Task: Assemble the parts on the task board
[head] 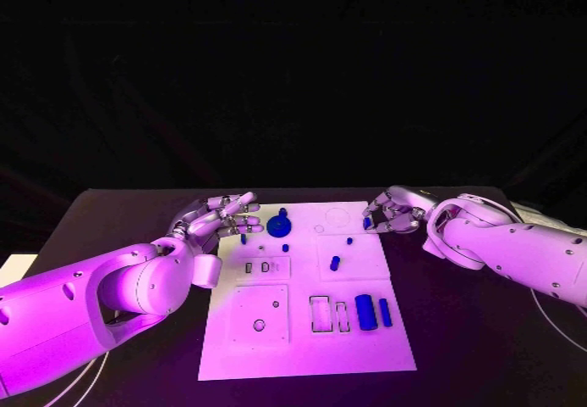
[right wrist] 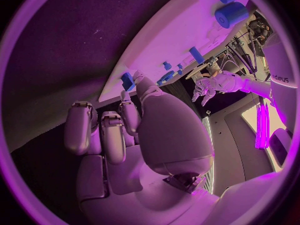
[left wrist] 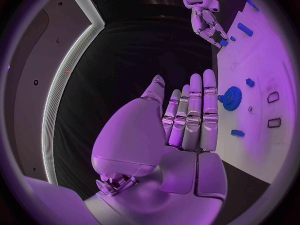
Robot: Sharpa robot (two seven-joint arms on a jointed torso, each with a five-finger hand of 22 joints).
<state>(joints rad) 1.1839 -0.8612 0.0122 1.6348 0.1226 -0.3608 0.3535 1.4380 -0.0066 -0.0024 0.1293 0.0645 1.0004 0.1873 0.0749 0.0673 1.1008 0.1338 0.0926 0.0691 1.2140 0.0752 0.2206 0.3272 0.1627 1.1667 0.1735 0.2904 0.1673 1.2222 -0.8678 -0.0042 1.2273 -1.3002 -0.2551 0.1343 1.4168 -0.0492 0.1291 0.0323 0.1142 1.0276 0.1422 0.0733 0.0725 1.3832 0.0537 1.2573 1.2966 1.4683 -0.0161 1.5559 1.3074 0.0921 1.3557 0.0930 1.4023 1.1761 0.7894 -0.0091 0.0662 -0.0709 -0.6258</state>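
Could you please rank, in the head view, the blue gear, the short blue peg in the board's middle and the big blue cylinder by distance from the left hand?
From the left hand:
1. Blue gear, right beside the fingertips at the board's far end.
2. Short blue peg, mid-board, toward the right side.
3. Big blue cylinder, near end, right side of the task board.

My left hand (left wrist: 181, 130) is flat, fingers straight and together, holding nothing, beside the white task board (left wrist: 262, 130). A round blue toothed gear (left wrist: 232, 95) sits there; my right hand (left wrist: 206, 20) reaches the board's far edge.
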